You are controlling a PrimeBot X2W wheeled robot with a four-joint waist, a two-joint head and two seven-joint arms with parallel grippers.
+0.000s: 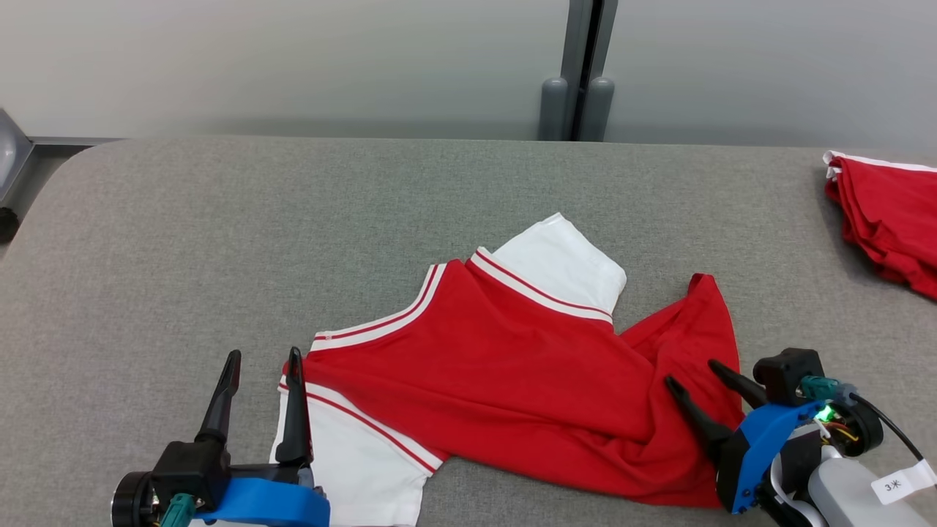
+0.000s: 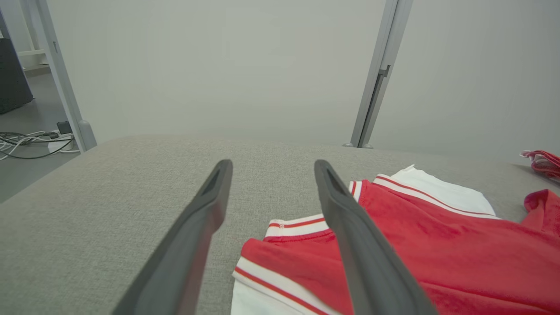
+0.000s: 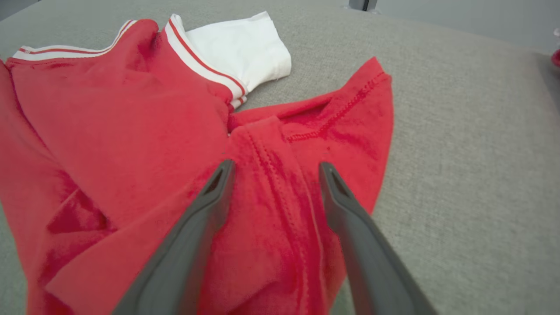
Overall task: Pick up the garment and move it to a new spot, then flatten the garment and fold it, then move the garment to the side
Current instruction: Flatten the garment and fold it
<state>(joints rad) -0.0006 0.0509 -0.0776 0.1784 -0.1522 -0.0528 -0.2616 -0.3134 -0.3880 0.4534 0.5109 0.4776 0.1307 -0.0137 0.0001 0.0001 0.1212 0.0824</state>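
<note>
Left hand (image 1: 263, 353): at 7 o'clock, fingers apart and empty. Its inner finger stands at the edge of the near sleeve (image 1: 351, 468), probably placed to take that corner.
Right hand (image 1: 691, 372): at 5 o'clock, fingers apart with nothing clamped, poised over the bunched hem (image 3: 280, 210). The tips straddle a stitched ridge.
Garment (image 1: 512, 344): a red shirt with white striped sleeves, lying mid-bench toward 6 o'clock. It is crumpled, and its 3 o'clock end is folded over itself.
Step, as judged: flattening is not yet done. The hands sit at opposite ends, which suits pulling the cloth taut.
Far sleeve (image 1: 560, 260): white, at the garment's 12 o'clock, lying flat.
Bench (image 1: 219, 219): grey fabric top.
Red cloth (image 1: 889, 219): at 2 o'clock by the edge, well apart from the garment.
</note>
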